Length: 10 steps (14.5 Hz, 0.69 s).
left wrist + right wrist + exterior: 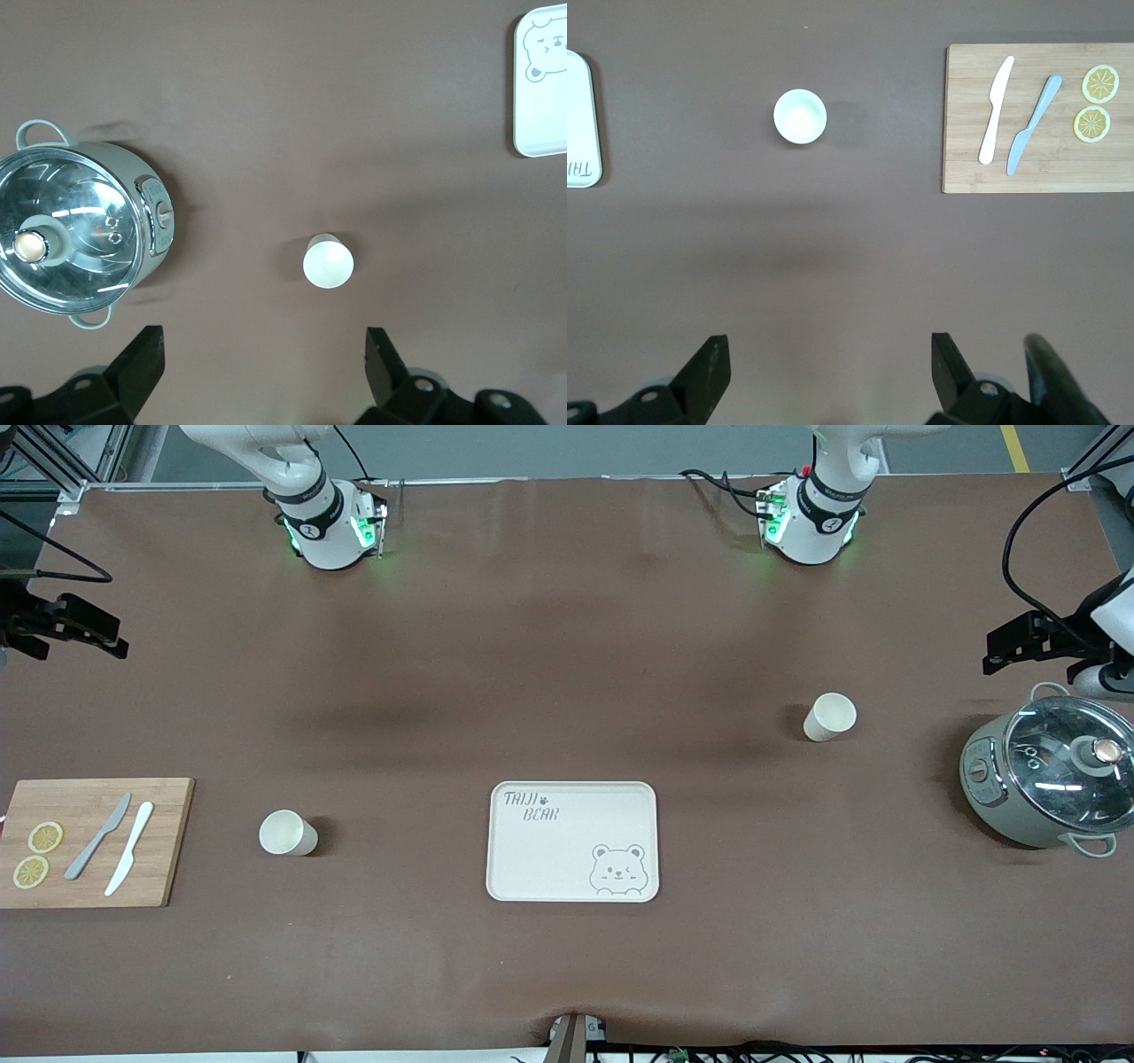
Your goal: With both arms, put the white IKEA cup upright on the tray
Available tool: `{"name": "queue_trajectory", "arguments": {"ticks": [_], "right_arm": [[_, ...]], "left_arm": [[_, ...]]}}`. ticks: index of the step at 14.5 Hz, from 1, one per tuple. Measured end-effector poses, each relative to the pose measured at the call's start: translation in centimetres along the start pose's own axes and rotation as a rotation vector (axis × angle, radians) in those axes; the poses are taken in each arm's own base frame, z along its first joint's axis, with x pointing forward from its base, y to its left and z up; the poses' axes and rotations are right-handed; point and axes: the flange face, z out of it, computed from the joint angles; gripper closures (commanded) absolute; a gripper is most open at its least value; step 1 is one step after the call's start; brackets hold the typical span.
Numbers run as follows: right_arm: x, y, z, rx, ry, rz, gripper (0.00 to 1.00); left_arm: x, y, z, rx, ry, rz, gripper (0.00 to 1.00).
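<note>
- Front view: the tray (572, 841) lies bare in the middle of the table. One upright cup (288, 833) stands between it and the board (93, 841) at the right arm's end; a second cup (830, 716) stands toward the left arm's end, farther from the camera than the tray, near the pot (1050, 769). The left gripper (1019, 646) and right gripper (71, 631) are raised at the table's ends, both empty.
- Left wrist view: left gripper (261, 367) spread wide, holding nothing, above the second cup (328, 261); pot (84, 230) close by, tray corner (542, 84) in sight. Risk: a sideways approach could tip the cup or brush the pot.
- Right wrist view: right gripper (824, 367) likewise wide and empty, well apart from its cup (800, 116); board (1036, 119) with knives and lemon slices nearby. Risk: an off-centre closure on the rim may topple the cup; both arms converging on the tray could collide.
</note>
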Motion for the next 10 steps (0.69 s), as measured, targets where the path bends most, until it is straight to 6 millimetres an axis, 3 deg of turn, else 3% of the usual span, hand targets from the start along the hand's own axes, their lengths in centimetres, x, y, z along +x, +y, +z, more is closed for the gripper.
{"name": "queue_trajectory", "arguments": {"ticks": [6,10], "right_arm": [[0.0,0.0,0.2,0.0,-0.005,0.0,0.0],[0.0,0.0,0.4,0.0,-0.007,0.0,0.0]], "left_arm": [[0.3,0.3,0.9,-0.001,-0.016,0.007,0.0],[0.1,0.3,4.7,0.002,0.029,0.006,0.0]]}}
